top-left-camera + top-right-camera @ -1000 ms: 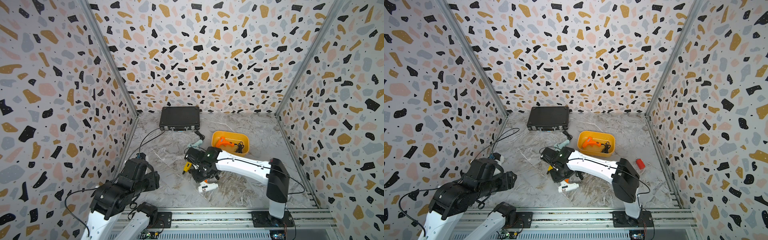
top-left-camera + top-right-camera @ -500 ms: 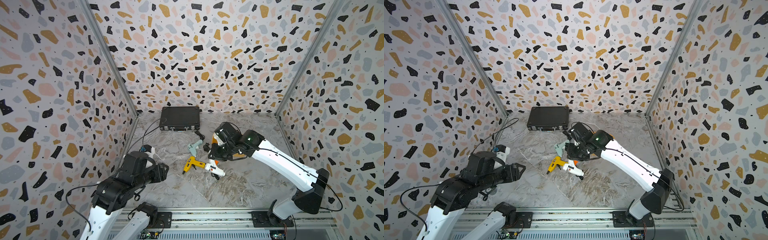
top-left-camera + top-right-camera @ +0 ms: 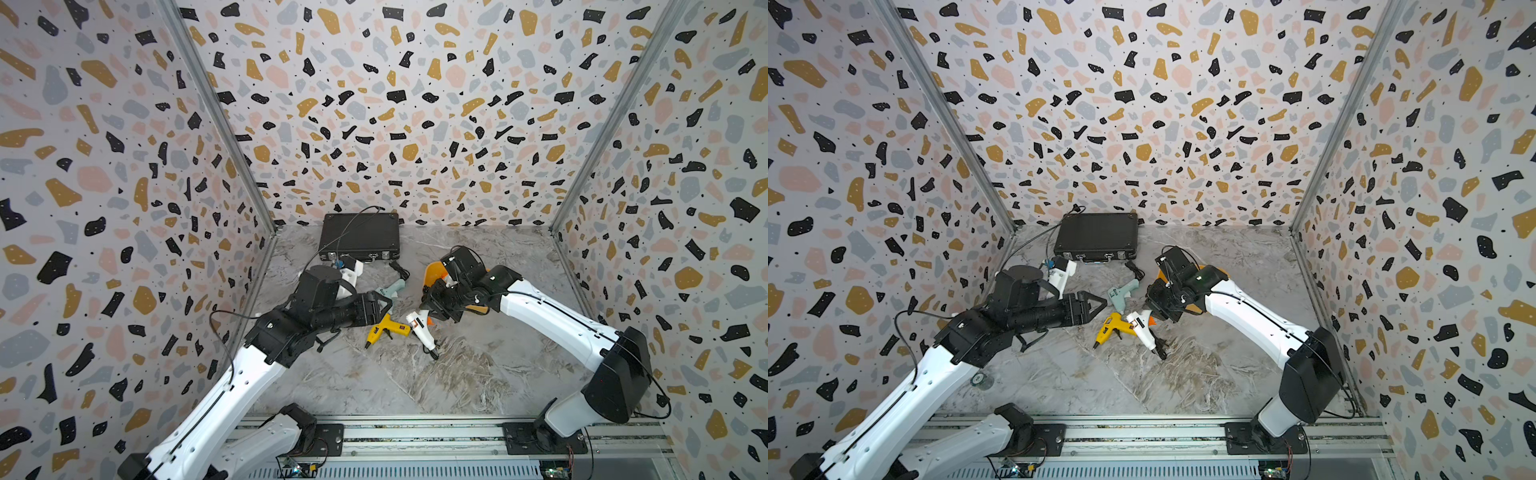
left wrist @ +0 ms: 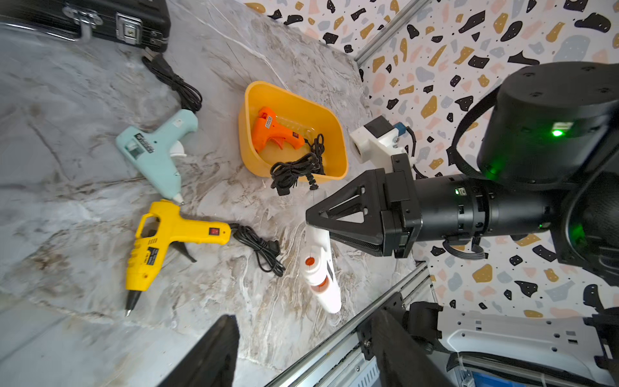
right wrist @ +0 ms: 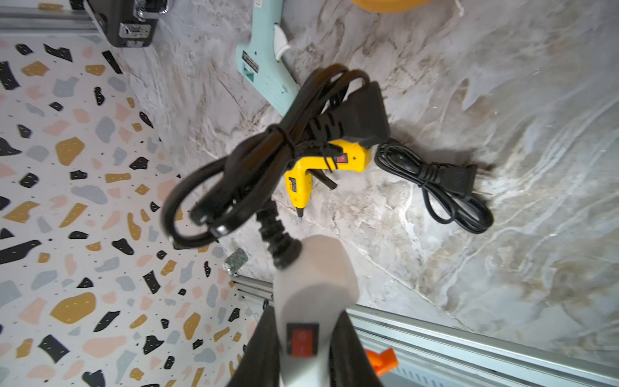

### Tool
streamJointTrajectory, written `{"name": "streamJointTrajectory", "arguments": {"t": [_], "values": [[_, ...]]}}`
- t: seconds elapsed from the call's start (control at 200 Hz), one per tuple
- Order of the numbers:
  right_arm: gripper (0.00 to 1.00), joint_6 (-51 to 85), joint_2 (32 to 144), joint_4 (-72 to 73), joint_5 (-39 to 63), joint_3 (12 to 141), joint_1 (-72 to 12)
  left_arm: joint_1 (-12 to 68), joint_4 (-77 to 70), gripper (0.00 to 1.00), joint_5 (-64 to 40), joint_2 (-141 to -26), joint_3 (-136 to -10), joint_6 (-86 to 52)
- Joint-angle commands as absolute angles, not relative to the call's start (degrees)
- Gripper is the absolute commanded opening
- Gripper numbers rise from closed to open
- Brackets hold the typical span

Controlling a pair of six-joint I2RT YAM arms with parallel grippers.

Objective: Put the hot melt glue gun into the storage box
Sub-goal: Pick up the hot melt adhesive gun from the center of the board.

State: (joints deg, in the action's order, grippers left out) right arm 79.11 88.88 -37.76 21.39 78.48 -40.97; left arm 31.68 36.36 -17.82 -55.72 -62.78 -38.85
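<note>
My right gripper (image 3: 434,311) (image 5: 303,351) is shut on a white hot melt glue gun (image 3: 420,330) (image 5: 315,278) and holds it above the floor, just in front of the storage box. The gun's bundled black cord (image 5: 268,160) dangles from it. The storage box (image 4: 335,134) is a mustard-yellow tray, and an orange glue gun (image 4: 271,130) and its cord lie inside. In both top views the right arm hides most of the box. A teal gun (image 3: 390,289) and a yellow gun (image 3: 384,330) lie on the floor. Beside them, my left gripper (image 3: 384,305) (image 4: 301,351) is open and empty.
A black briefcase (image 3: 359,235) with metal latches lies shut against the back wall. The yellow gun's loose cord and plug (image 5: 435,187) rest on the marble floor. Patterned walls close three sides, and a metal rail (image 3: 415,432) runs along the front.
My right gripper has raised the white gun from the floor near the front and carried it back toward the box. My left arm has reached further toward the guns in the middle.
</note>
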Motion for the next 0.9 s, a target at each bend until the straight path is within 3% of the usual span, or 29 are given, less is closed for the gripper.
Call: {"name": "streamJointTrajectory", "arguments": {"t": [0.0, 0.446, 0.896], "values": [[0.0, 83.35, 87.8, -34.35, 25.11, 79.1, -39.45, 31.97, 27.85, 0.68, -20.5, -55.94, -61.26, -41.07], [0.0, 81.81, 91.13, -35.26, 30.98, 83.23, -35.87, 35.32, 18.6, 0.65, -25.82, -65.37, -59.82, -42.61], [0.0, 80.69, 90.88, -36.22, 32.78, 84.95, -35.11, 39.91, 16.11, 0.62, -23.3, -67.97, -57.48, -43.33]]}}
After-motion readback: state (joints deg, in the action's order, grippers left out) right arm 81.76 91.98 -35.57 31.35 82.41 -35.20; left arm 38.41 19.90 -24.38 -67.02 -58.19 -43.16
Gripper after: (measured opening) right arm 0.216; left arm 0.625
